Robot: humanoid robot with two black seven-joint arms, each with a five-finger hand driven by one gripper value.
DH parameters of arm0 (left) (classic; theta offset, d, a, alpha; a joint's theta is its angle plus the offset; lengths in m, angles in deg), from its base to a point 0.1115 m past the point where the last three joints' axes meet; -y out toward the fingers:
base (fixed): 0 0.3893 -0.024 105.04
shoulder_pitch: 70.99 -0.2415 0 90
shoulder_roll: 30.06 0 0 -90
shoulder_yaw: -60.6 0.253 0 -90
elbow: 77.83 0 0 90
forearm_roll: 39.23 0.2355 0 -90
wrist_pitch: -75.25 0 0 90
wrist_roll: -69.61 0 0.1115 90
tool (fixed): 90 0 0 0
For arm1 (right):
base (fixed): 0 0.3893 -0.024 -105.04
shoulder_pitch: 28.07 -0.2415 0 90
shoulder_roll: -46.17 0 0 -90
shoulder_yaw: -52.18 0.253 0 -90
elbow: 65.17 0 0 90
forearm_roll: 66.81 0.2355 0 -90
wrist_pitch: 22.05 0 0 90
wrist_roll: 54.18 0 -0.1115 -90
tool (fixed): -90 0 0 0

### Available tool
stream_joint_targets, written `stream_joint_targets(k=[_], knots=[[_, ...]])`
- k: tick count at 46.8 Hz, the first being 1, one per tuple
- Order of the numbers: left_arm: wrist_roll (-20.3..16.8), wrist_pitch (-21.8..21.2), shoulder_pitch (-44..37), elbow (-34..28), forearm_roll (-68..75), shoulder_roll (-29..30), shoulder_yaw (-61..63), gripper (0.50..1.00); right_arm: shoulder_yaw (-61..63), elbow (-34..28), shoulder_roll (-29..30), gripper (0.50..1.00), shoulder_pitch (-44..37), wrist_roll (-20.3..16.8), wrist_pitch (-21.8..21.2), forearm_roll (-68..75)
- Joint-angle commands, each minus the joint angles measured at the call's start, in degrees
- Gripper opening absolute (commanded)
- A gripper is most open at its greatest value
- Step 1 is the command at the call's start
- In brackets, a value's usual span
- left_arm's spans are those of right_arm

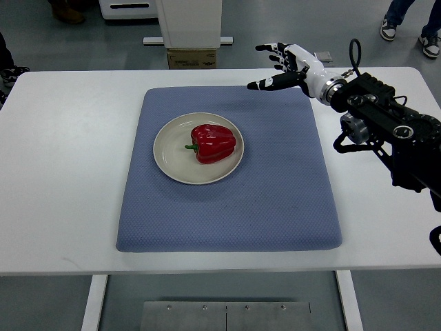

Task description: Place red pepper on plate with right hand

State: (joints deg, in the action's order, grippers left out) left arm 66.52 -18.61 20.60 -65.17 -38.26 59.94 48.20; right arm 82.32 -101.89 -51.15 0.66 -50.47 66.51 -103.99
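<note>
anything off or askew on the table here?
Nothing stands out. The red pepper lies on its side inside the plate, stem pointing left. The plate sits on the blue mat, which lies flat on the table. The right hand is open above the mat's far corner, holding nothing.

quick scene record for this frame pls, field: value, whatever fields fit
red pepper: lying on the plate, stem pointing to picture left
plate: on the blue mat, toward its left half
blue mat: flat on the white table
white table: holds the mat
right hand: open, holding nothing, over the mat's far right corner, apart from the pepper
left hand: not in view
task state: pepper is on the plate
background: cardboard box on the floor beyond the table
</note>
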Motion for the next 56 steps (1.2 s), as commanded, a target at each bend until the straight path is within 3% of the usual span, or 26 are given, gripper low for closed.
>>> stream_joint_targets(k=[1, 27, 35, 56], knots=[[0.0, 0.0, 0.0, 0.0, 0.0, 0.0, 0.0, 1.0, 3.0, 0.1, -0.1, 0.991, 1.9, -0.5, 0.0, 0.0], [0.0, 0.0, 0.0, 0.0, 0.0, 0.0, 0.0, 1.0, 10.3, -0.8, -5.5, 1.0, 13.5, 1.4, 0.2, 7.6], [0.0, 0.0, 0.0, 0.0, 0.0, 0.0, 0.0, 1.0, 14.7, -1.6, -5.2, 1.0, 16.1, 3.5, 0.4, 7.9], [0.0, 0.0, 0.0, 0.0, 0.0, 0.0, 0.0, 1.0, 19.9, -3.2, -2.4, 1.0, 20.0, 3.8, 0.3, 7.9]])
